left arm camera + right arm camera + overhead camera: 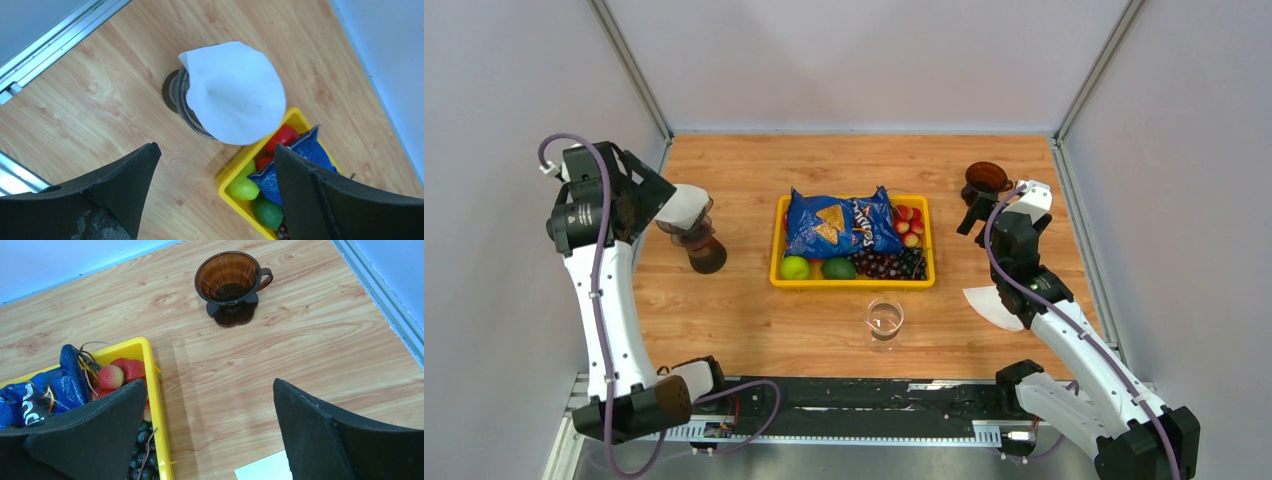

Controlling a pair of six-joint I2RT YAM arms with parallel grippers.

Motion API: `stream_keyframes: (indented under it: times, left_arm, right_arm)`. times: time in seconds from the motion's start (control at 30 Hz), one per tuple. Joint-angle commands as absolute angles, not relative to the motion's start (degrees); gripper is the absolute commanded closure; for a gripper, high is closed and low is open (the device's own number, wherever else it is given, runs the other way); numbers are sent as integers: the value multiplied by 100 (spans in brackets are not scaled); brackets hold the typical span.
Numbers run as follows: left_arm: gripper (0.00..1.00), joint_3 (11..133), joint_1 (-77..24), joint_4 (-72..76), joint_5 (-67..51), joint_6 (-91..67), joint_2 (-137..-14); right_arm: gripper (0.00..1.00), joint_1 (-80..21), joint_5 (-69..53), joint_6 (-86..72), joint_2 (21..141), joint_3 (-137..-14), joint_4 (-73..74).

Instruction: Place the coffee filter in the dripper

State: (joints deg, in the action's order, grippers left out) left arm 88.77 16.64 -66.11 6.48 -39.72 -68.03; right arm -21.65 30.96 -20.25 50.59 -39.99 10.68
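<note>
The step in hand is, in my judgement, the seating of the coffee filter (235, 95) in the left-hand dripper (175, 92). The white paper cone rests in the mouth of that dripper, but it leans toward the yellow tray (240, 162) and overhangs the rim on that side, while the opposite rim is bare. My left pincer (216, 150) hovers above it, released, with its jaws spread wide, nothing between them and no contact with the paper. My right pincer (209, 385) is likewise released and empty. It hangs over the surface (310, 340) between the tray and a second, brown dripper (230, 280), which stands upright with nothing inside. A second filter (992, 305) lies flat on the surface close to my right arm. I rate the task as nearly done on the left side, pending confirmation that the cone sits square. The next move calls for a light downward press or nudge on the raised edge of the paper. It should be centred on the dripper so that the cone drops into the ribs without tipping the dripper over. The paper is thin and will crease or spring back under a hard push. I cannot tell from these views how deep the cone's tip reaches.
</note>
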Motion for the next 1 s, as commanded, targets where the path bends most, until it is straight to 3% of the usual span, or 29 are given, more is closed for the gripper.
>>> stream_keyframes:
  times: [0.0,0.27,0.53,0.7,0.87,0.97]
  left_arm:
    - [1,9247,1708,-6082,231,-3703,-6339]
    - [0,9298,1643,-5664,-242,-3714,-6698]
    - [3,9355,1282,-5646,786,-3717,-7495]
    - [33,9272,1279,-5761,1337,-3769,-7842]
    - [50,9071,1275,-5692,1329,-3710,-8052]
    - [54,8990,1274,-5588,1148,-3640,-8211]
  right_arm:
    - [0,-2127,3050,-1954,5085,-4008,1010]
    - [0,-2132,3021,-1935,5113,-3999,1011]
    - [0,-2130,2980,-1914,5162,-3999,1011]
    - [0,-2128,2983,-1908,5193,-3998,1011]
    - [0,-2129,2990,-1899,5271,-4008,1011]
    - [0,-2127,2992,-1898,5324,-4014,1015]
